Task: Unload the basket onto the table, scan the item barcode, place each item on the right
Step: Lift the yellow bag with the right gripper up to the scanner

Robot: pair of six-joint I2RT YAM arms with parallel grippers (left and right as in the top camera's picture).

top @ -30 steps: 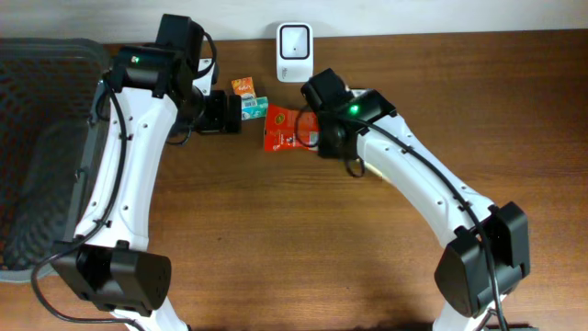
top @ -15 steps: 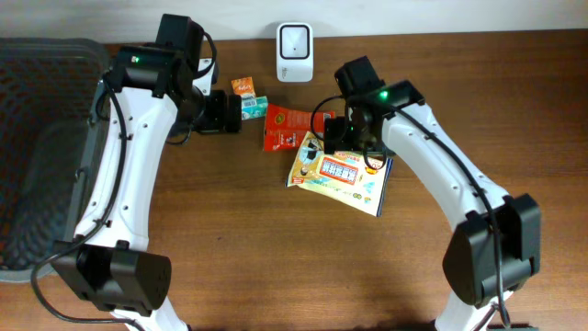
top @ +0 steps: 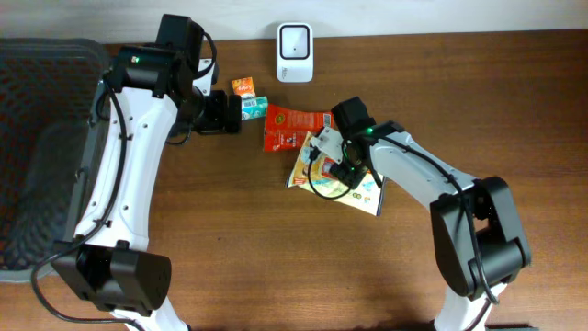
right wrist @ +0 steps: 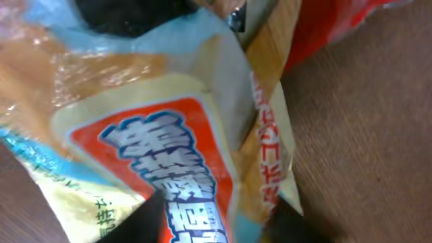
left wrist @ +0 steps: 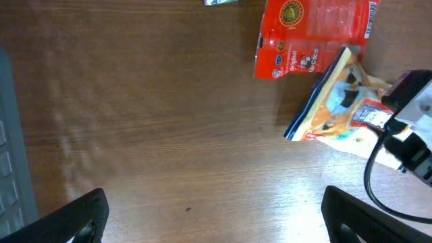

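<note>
A: Looking down on the right gripper (top: pixel 336 162), set low over the yellow-and-blue snack packet (top: pixel 360 193), just below the red pouch (top: pixel 287 129) and touching its lower edge. Fingers (right wrist: pixel 135 223) on either side of a crinkled fold. Cannot tell whether clamped on it or merely straddling it.

B: Risky, then. Could pinch only loose film and lose the packet on the lift. Could also drag the red pouch along, with the two lying that close.

A: Well apart from the white scanner (top: pixel 294 39) at the far edge of the table, too. No barcode in sight from any view; hidden, perhaps on the underside.

B: So might arrive at the scanner with the wrong face presented and get no read. Would probably need turning on the way.

A: And the left gripper (left wrist: pixel 223 216)?

B: Spread to its widest over bare wood, holding nothing. Parked beside the small orange packet (top: pixel 243 87) and the teal packet (top: pixel 255 105); would pass well above both if swung across.
</note>
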